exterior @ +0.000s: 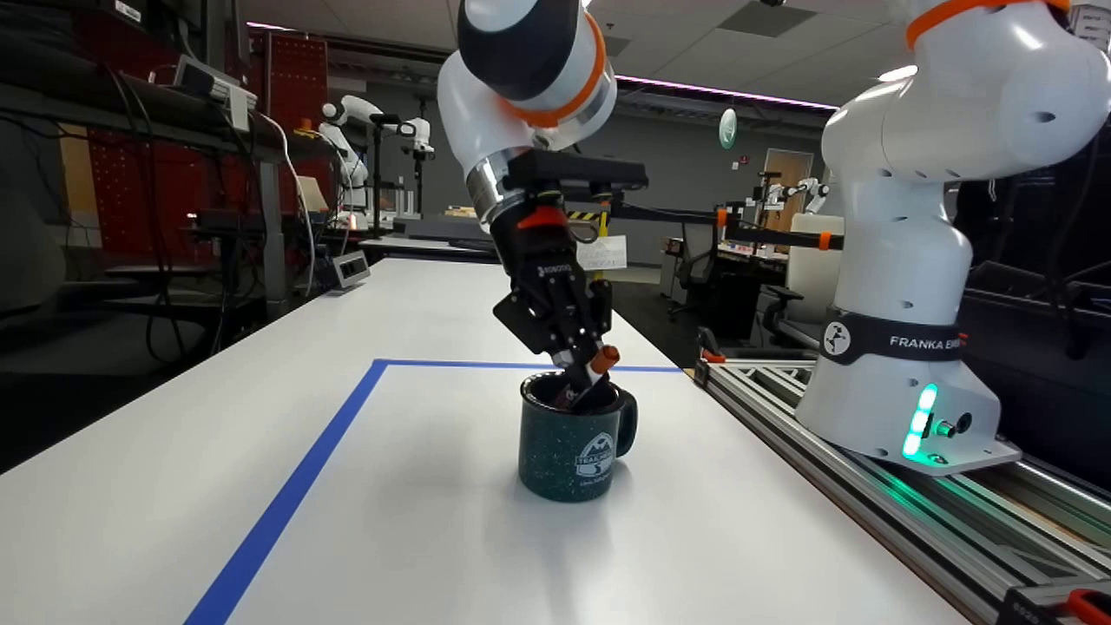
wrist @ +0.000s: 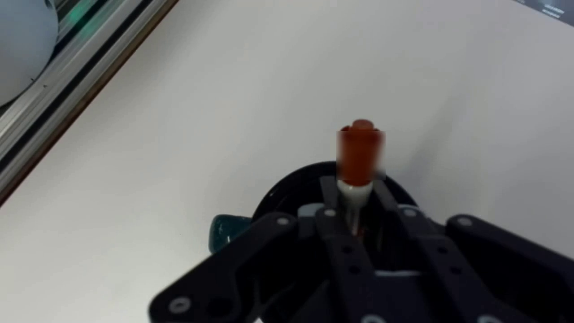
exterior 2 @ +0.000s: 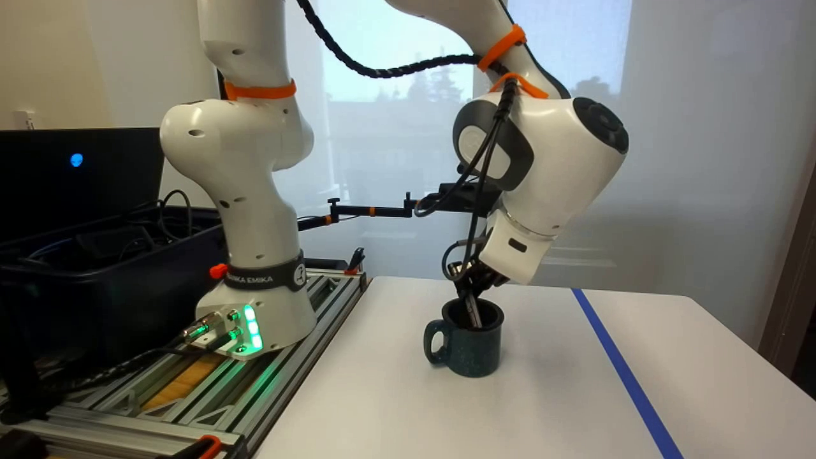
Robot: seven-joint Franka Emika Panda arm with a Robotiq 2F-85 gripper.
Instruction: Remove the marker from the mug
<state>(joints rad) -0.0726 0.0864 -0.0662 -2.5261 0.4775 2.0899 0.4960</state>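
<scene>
The dark teal mug stands upright on the white table with a pale logo and its handle toward the robot base. It also shows in an exterior view, and in the wrist view its handle shows. The marker leans in the mug with its orange end above the rim; its body enters the mouth. In the wrist view the marker stands between my two fingers. My gripper points down into the mug's mouth. Its narrowed fingers appear to touch the marker on both sides. The marker's lower end is hidden.
Blue tape marks the white table. A metal rail frame carries the robot base along the table edge. A black bin stands behind the base.
</scene>
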